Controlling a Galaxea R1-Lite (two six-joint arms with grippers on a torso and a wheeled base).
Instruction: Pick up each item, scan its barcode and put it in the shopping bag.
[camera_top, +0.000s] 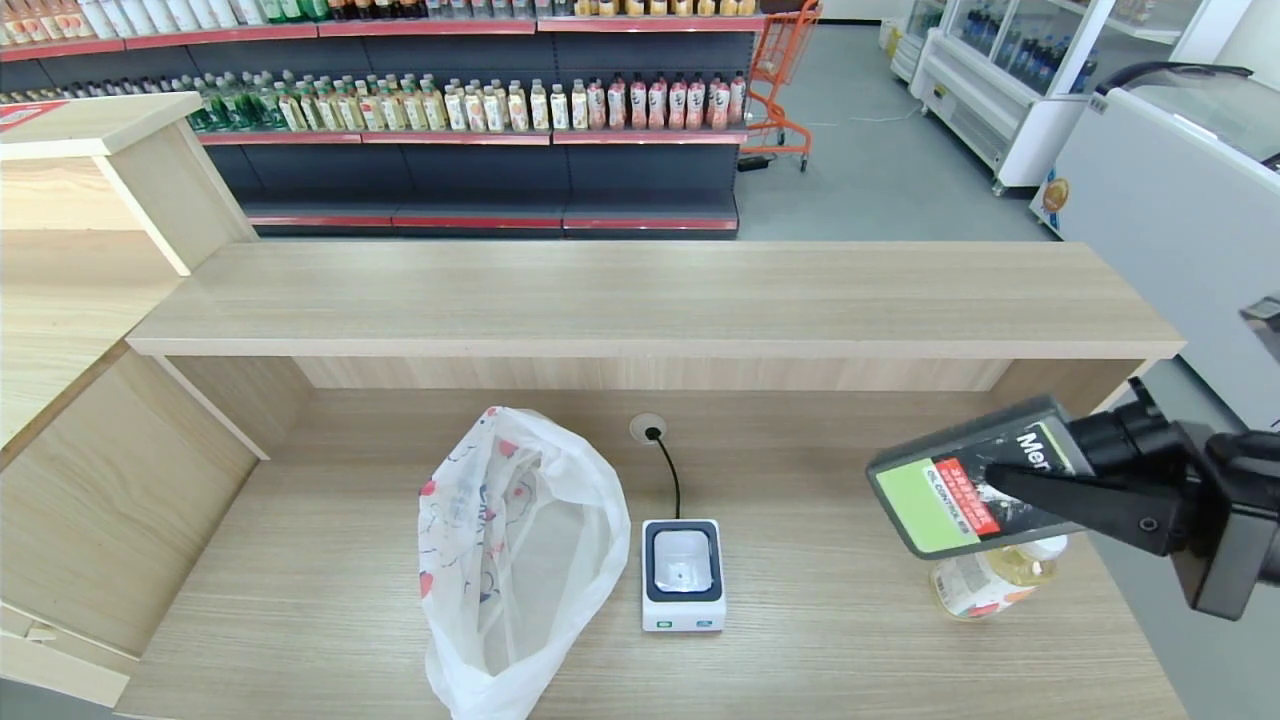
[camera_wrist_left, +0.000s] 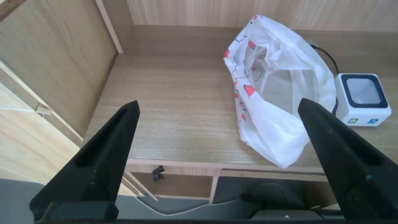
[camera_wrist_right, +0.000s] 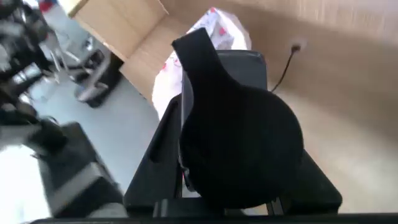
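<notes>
My right gripper (camera_top: 1010, 485) is shut on a dark bottle with a green and red label (camera_top: 960, 490), held tilted in the air above the counter's right side. In the right wrist view the dark bottle (camera_wrist_right: 239, 134) sits between the fingers. Below it a yellow-liquid bottle (camera_top: 990, 582) lies on the counter. The white barcode scanner (camera_top: 683, 573) sits mid-counter, its cable running to a hole behind it. A white printed shopping bag (camera_top: 510, 560) stands open left of the scanner. My left gripper (camera_wrist_left: 217, 168) hangs open above the counter's front-left edge, near the shopping bag (camera_wrist_left: 273, 93) and the scanner (camera_wrist_left: 362, 98).
A raised wooden ledge (camera_top: 650, 295) runs along the back of the counter, with side walls at left (camera_top: 120, 500). Store shelves of bottles (camera_top: 480, 105) stand beyond. A white freezer (camera_top: 1180, 190) is at the right.
</notes>
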